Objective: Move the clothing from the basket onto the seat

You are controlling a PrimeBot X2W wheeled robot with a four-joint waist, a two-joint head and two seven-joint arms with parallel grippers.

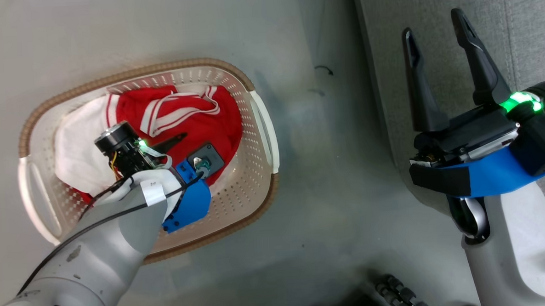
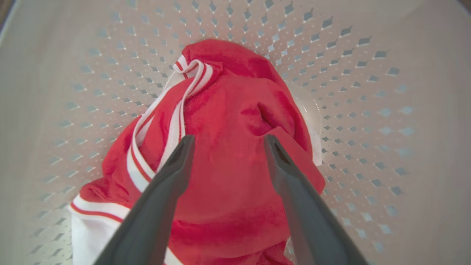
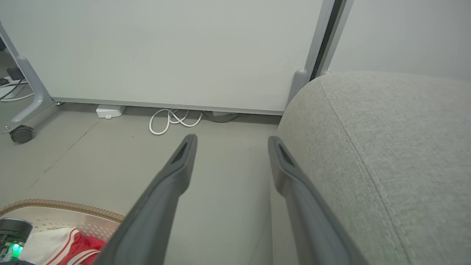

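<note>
1. The left gripper [image 2: 228, 141] reaches down into the basket [image 1: 126, 76]. Its two dark fingers are spread apart and hold nothing. Whether the tips touch the cloth cannot be told.
2. The clothing [image 1: 207, 123], red with white stripes and a white panel, lies crumpled inside the basket, directly ahead of and between those spread fingers.
3. Bare grey floor [image 1: 338, 191] lies between the basket and the right gripper.
4. The right gripper [image 1: 434, 24] is well apart from the basket, fingers spread wide and empty.
5. The seat [image 1: 525, 31], light grey fabric with a rounded edge, lies just beside that gripper's right finger.
6. Far ahead of its fingers stands a pale partition panel [image 3: 165, 51], with a looped white cable [image 3: 173, 121] on the floor at its foot.
</note>
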